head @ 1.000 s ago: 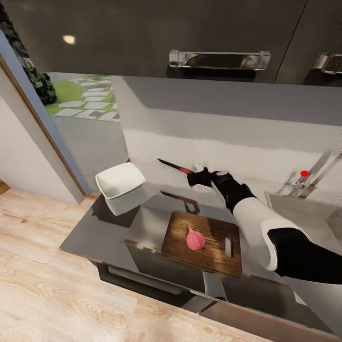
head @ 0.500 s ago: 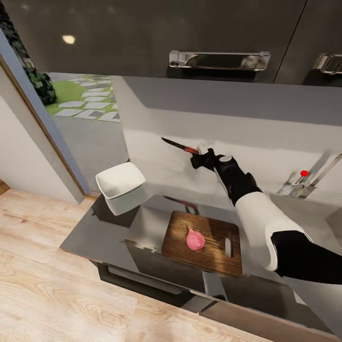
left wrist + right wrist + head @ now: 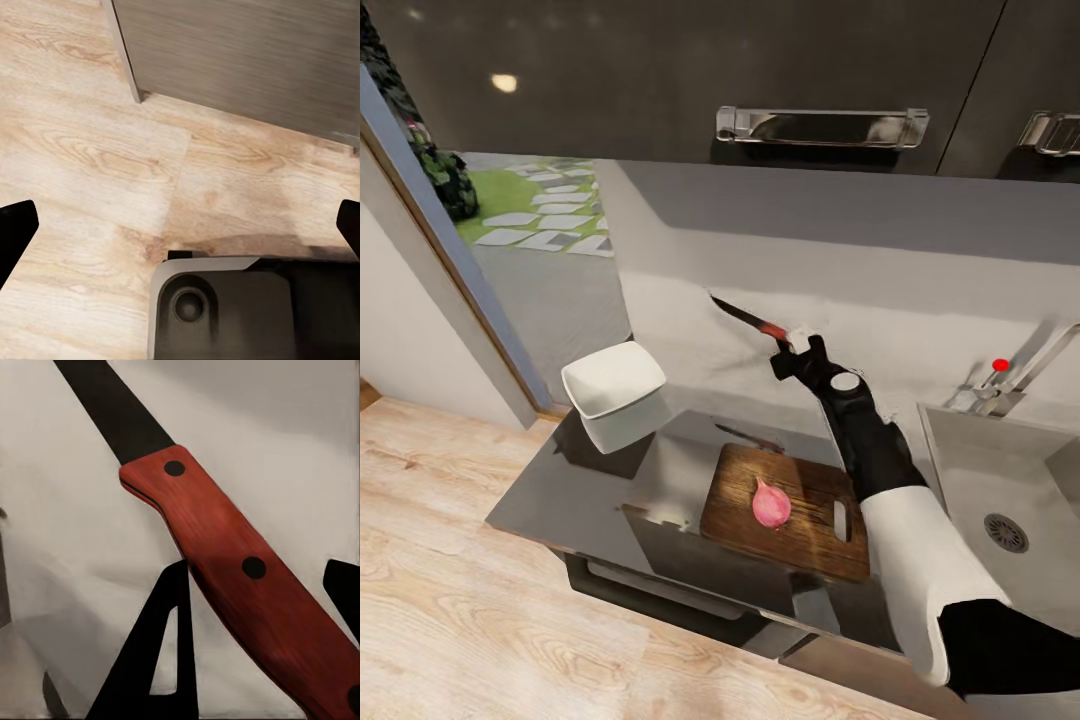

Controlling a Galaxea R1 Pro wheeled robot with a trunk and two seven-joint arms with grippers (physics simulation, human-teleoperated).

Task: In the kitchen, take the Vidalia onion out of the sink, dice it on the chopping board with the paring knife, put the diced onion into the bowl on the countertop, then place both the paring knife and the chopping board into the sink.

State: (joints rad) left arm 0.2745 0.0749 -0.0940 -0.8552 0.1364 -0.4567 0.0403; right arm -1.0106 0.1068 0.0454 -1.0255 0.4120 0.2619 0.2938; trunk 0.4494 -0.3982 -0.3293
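The right gripper (image 3: pixel 792 344) jaws are clamped on the paring knife (image 3: pixel 748 318) handle, blade raised beyond the chopping board (image 3: pixel 800 495) to clear the whole Vidalia onion (image 3: pixel 770 503) resting there. The left gripper (image 3: pixel 180 225) jaws stand wide apart, holding nothing, above the floor. The bowl (image 3: pixel 612 381) waits far left on the countertop (image 3: pixel 560 490).

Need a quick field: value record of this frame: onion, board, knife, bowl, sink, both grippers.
onion: pink whole onion, undiced, lying on the board
board: brown wooden chopping board on the grey glossy countertop, slot handle toward the sink
knife: red-handled dark-bladed paring knife, held in the air above the counter, blade pointing toward the wall
bowl: white squarish bowl on the countertop, beyond the board's far end from the sink
sink: grey recessed basin, round drain visible
right gripper: shut on the knife handle
left gripper: open, over wooden floor
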